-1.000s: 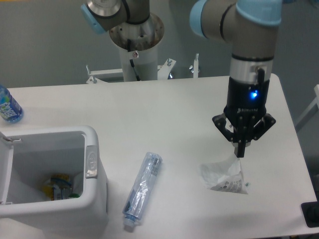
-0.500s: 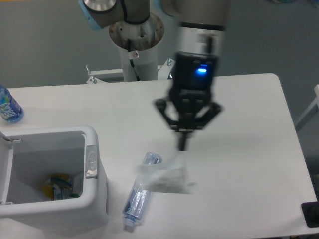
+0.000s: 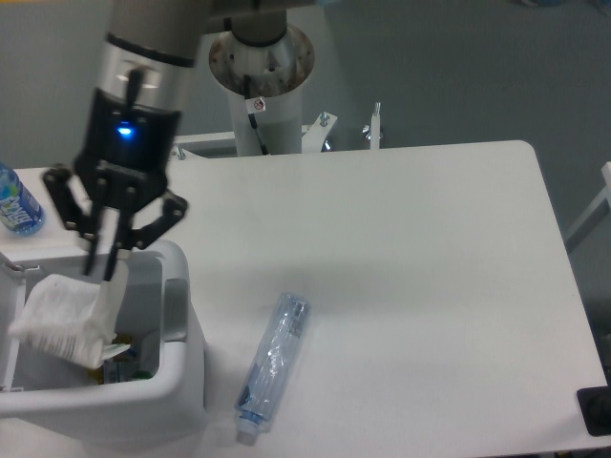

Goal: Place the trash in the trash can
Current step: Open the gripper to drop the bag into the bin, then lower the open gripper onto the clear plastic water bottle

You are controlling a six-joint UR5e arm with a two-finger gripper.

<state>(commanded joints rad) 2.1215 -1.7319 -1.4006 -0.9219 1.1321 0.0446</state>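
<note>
Over the open trash can at the table's front-left corner, the single gripper is hanging with its fingers pointing down, and the fingertips are sitting close together at the top edge of the crumpled white wad. The wad is dangling below them inside the can's mouth, so the pincer is appearing to pinch it, though the contact point is small and slightly blurred. One blue light is glowing on the gripper body.

Two pieces of trash are showing: the wad in the can's opening and one crushed clear bottle, which is lying on the table just right of the can, apart from it, with its white cap pointing toward the front edge. One trash can is standing there; its grey latch is facing the crushed bottle. Its left side and front are running out of the picture, and what seems to be the lid at the left edge is barely showing. Some coloured items are lying at the bottom of the can, mostly covered by the wad and too dim to identify.

One blue-labelled water bottle is standing at the left edge, cut off by the frame. The arm's upper part is leaving the top of the view, beside its round base column.
</note>
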